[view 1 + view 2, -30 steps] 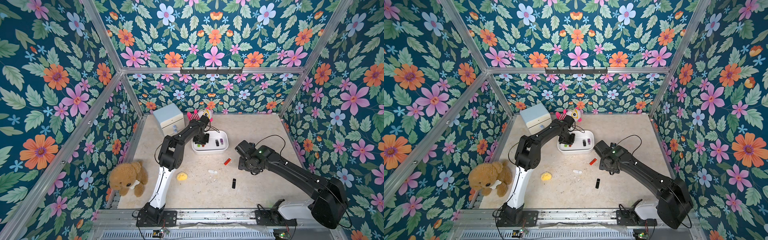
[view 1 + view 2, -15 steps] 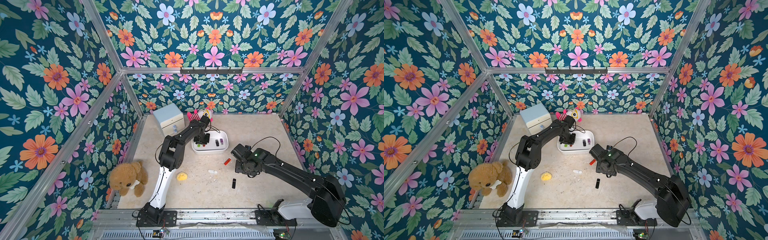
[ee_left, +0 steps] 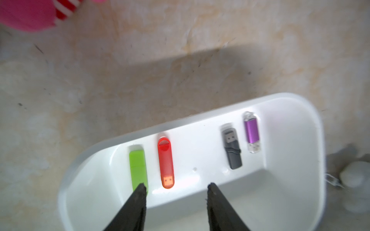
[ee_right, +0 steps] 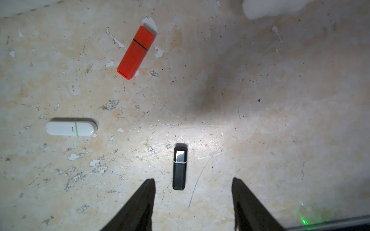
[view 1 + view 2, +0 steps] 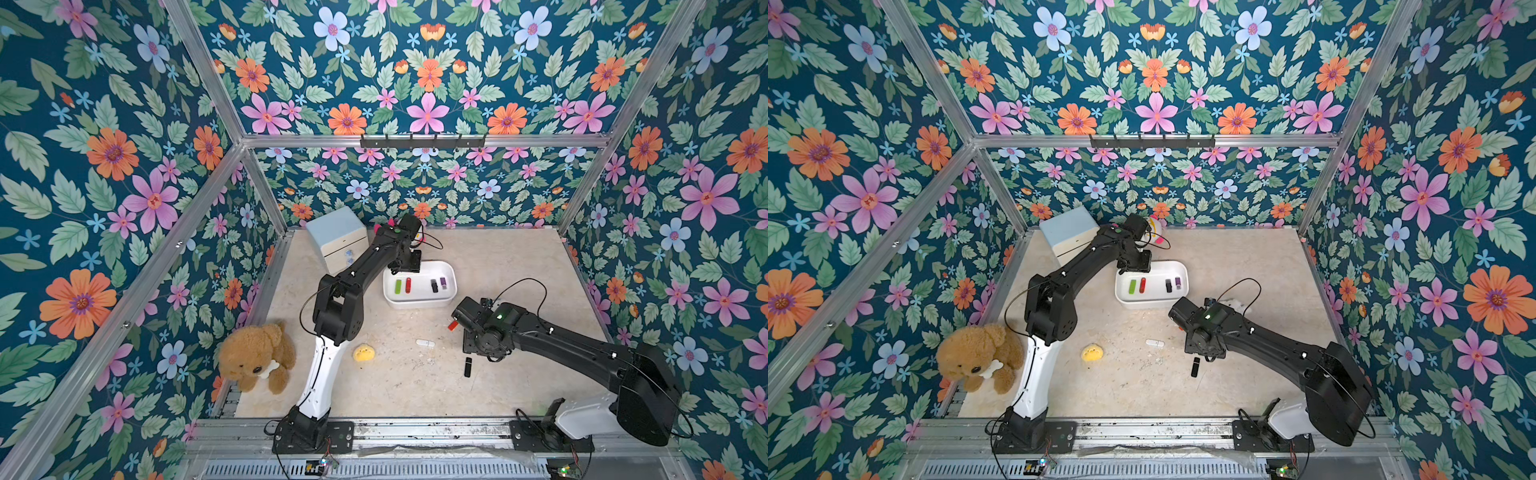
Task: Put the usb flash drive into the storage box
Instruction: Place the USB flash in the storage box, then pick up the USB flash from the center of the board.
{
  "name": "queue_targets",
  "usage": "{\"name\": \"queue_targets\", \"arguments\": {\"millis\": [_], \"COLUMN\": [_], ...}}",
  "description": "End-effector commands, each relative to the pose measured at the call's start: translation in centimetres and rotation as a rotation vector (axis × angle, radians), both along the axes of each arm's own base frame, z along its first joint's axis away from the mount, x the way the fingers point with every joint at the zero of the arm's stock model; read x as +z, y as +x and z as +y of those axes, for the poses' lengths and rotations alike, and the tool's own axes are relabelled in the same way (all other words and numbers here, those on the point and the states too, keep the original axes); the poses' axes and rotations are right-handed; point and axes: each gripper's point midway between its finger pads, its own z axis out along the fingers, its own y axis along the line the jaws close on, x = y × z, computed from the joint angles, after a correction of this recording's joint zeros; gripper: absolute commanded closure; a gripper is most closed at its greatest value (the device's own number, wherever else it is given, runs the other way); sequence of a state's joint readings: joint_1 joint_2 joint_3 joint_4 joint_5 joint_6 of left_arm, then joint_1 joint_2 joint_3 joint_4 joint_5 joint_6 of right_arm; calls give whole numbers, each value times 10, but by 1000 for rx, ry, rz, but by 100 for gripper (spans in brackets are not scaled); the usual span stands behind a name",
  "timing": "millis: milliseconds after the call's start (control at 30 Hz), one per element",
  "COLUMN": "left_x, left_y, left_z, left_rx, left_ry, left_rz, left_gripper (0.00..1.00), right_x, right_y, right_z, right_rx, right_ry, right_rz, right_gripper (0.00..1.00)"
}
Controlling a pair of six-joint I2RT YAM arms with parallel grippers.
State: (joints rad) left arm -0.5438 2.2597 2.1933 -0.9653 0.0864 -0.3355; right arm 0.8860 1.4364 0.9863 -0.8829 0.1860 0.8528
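The white storage box (image 5: 419,304) stands mid-table and holds a green, a red, a dark grey and a purple flash drive; the left wrist view shows its rim (image 3: 200,118). My left gripper (image 3: 176,187) hangs open over the box with nothing between its fingers, the red drive (image 3: 165,162) lying just beyond them. Three more flash drives lie loose on the table: red (image 4: 136,52), white (image 4: 71,126) and black (image 4: 179,168). My right gripper (image 4: 193,181) is open above the table, and the black drive's near end lies between its fingertips, untouched.
A pale blue-topped drawer cabinet (image 5: 338,237) stands at the back left, with a pink and yellow toy (image 5: 1154,226) behind the left arm. A teddy bear (image 5: 257,357) and a small yellow toy (image 5: 363,353) lie front left. Floral walls enclose the table.
My left gripper's jaws have opened above the box. My right arm has swung left and slightly forward, coming over the loose drives.
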Motion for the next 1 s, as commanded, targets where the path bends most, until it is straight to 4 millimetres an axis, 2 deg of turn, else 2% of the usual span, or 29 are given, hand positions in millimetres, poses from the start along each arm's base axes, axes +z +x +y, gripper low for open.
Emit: {"name": "queue_targets", "arguments": {"millis": [0,100,200,533,967], "left_x": [30,47,50,25,14], "left_y": [-9,-20,-35,-91,-129], "left_z": [14,23,35,68,81], "left_rx": [22,27,32,50,56], "left_ry": [23,29,44,73,83], "left_rz": [-22,-32,-31,35,62], "left_gripper": [45,44,43,43,44], "right_x": [-12,-23,-30,-52,-67], "right_y": [-4,-5,-6,-14,-24], "right_z": [11,18,22,24,22], "right_rx": [-9,-5,-8,-38,-57], "right_ry": [26,31,34,19,21], "right_rz": [33,56,72,120,145], "right_gripper": [36,38,39,41,46]}}
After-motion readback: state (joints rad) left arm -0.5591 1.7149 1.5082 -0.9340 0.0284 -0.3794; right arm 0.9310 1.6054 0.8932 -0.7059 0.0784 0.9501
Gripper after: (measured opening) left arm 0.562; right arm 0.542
